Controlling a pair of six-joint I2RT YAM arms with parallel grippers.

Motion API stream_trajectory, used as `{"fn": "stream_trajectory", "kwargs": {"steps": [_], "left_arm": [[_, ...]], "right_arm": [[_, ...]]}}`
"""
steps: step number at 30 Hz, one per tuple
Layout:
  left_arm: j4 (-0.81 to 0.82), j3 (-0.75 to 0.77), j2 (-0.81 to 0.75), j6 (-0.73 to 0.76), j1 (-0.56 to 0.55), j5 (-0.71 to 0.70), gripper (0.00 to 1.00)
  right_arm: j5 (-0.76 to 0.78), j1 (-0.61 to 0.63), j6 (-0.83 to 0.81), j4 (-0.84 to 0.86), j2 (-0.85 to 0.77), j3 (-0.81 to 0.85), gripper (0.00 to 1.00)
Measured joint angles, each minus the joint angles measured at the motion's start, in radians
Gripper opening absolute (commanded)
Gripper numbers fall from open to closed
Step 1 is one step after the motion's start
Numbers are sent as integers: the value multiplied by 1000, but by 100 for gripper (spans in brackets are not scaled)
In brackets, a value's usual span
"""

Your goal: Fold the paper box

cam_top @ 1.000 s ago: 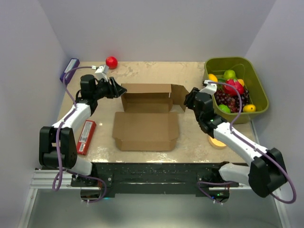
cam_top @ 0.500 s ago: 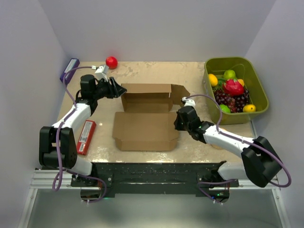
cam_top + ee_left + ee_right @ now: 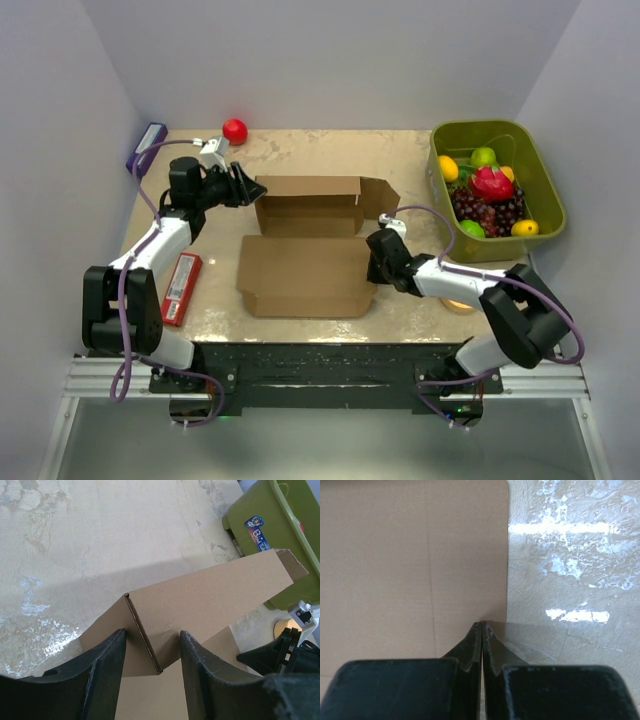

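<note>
The paper box [image 3: 305, 275] is brown cardboard: a flat lid panel lies near me and a raised tray part [image 3: 310, 205] stands behind it. My left gripper [image 3: 250, 188] is at the tray's left corner. In the left wrist view it is open [image 3: 152, 632], and the cardboard corner [image 3: 150, 645] stands between its fingers with a gap on each side. My right gripper [image 3: 372, 262] rests low at the lid's right edge. In the right wrist view it is shut [image 3: 482, 624], its tips on the cardboard [image 3: 410, 565] just inside that edge, with nothing seen between them.
A green bin [image 3: 480, 128] with fruit stands at the back right, also in the left wrist view [image 3: 270, 525]. A red ball [image 3: 234, 130] lies at the back left and a red packet [image 3: 181, 288] left of the lid. A yellow disc [image 3: 460, 300] lies under the right arm.
My right arm swung from beside the tray's right flap down to the lid's right edge, and its jaws shut. The left arm and the box have not moved.
</note>
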Motion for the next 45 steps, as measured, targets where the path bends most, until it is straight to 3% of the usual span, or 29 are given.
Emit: {"fn": "stream_trajectory", "kwargs": {"steps": [3,5,6,9,12,17,23,29,32,38,41,45], "left_arm": [[0,0,-1,0,0,0,51],[-2,0,-3,0,0,0,51],[-3,0,-4,0,0,0,51],[-5,-1,-4,0,0,2,51],[-5,-1,-5,0,-1,2,51],[-6,-2,-6,0,-1,2,51],[-13,-2,-11,0,-1,2,51],[-18,-2,-13,0,-1,2,51],[-19,-3,-13,1,-1,2,51],[-19,-3,-13,1,-1,1,51],[-19,-3,-13,1,-1,2,51],[-19,-3,-13,7,-8,-5,51]], "right_arm": [[9,0,12,3,6,3,2],[9,0,14,-2,6,6,18],[9,0,16,-10,5,11,30],[13,-1,13,-75,-11,43,47],[22,-19,-2,-158,-68,101,57],[46,-111,-55,-188,-148,225,64],[78,-199,-138,-137,-112,289,66],[89,-218,-200,-62,21,297,61],[83,-219,-233,-21,63,297,35],[53,-221,-278,14,70,299,7],[17,-221,-295,13,63,308,0],[-12,-213,-313,-14,63,329,0]]}}
